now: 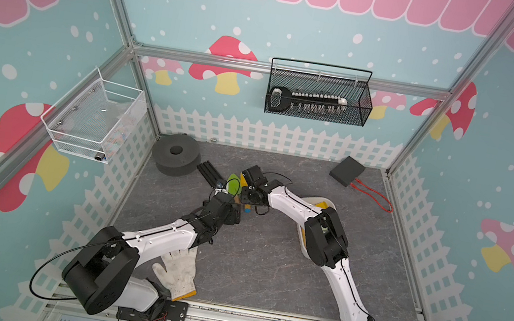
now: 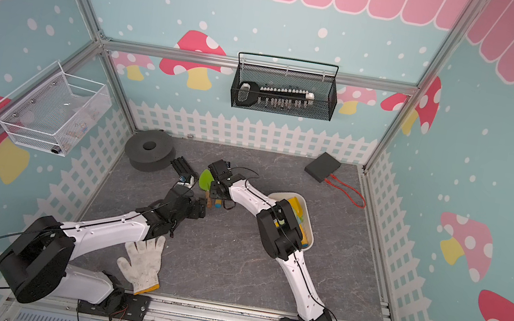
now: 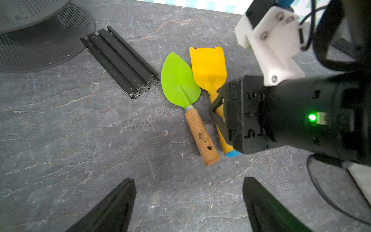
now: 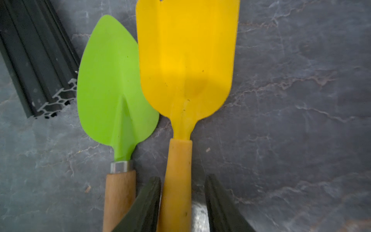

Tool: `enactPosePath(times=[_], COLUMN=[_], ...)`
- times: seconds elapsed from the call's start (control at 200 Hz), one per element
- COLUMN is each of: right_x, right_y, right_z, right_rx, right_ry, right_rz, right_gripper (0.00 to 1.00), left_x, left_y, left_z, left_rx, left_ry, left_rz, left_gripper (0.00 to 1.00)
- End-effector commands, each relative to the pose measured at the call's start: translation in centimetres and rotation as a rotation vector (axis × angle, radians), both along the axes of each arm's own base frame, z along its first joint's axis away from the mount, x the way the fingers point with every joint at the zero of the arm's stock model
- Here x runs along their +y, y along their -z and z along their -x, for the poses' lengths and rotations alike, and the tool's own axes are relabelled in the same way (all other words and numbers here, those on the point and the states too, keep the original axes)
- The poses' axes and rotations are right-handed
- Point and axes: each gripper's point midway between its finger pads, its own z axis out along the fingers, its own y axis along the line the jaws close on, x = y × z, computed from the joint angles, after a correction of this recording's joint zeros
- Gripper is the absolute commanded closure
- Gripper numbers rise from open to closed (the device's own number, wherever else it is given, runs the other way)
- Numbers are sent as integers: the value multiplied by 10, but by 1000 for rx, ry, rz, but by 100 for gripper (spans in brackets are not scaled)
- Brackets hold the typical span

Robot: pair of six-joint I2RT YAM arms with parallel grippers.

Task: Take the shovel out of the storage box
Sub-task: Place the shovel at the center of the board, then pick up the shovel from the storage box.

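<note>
Dark grey marbled desk, plenty lying on it. Far left corner: grey round spool, flat, with a black slotted rail just beside it. Mid-desk, toward the far edge: green shovel and yellow shovel side by side, blades touching, handles pointing to the near edge. Right of them, white storage box. Far right corner: black box, red cord trailing. Near edge, left side: white glove, lying flat.
</note>
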Motion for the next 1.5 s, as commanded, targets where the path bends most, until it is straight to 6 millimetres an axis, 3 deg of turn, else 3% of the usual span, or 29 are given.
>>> enactPosePath(times=[0.0,0.3,0.485,0.51,0.525,0.555,0.73,0.841,0.966,1.046,1.171,1.496], right_x=[-7,-28,-53,-57,-61,-66,-88,-103,-134,-153,-168,-228], right_y=[-39,-77,-97,-92,-104,-108,-115,-121,-116,-110,-107,-91], right_z=[7,51,81,83,85,88,107,115,119,122,128,140], right_rx=[-57,-69,-58,-47,-64,-66,-20,-77,-136,-135,-76,80], right_ry=[-63,-211,-285,-284,-284,-288,-362,-421,-410,-395,-327,-145], right_rz=[17,3,32,47,40,41,37,63,192,265,234,259], right_gripper=[58,57,54,54,54,54,53,52,36,37,40,51], left_x=[-7,-15,-27,-30,-31,-33,-52,-62,-70,-73,-75,-74], left_y=[-13,-21,-28,-29,-29,-31,-35,-36,-40,-43,-46,-46], left_z=[-3,0,1,2,2,1,4,7,12,14,16,16], left_rx=[-25,-44,-69,-74,-77,-88,-120,-128,-125,-130,-140,-140], left_ry=[25,65,108,116,116,114,166,207,238,251,255,243], left_rz=[51,90,151,157,159,160,166,172,200,199,196,152], left_gripper=[12,12,12,12,12,12,11,11,11,11,12,12])
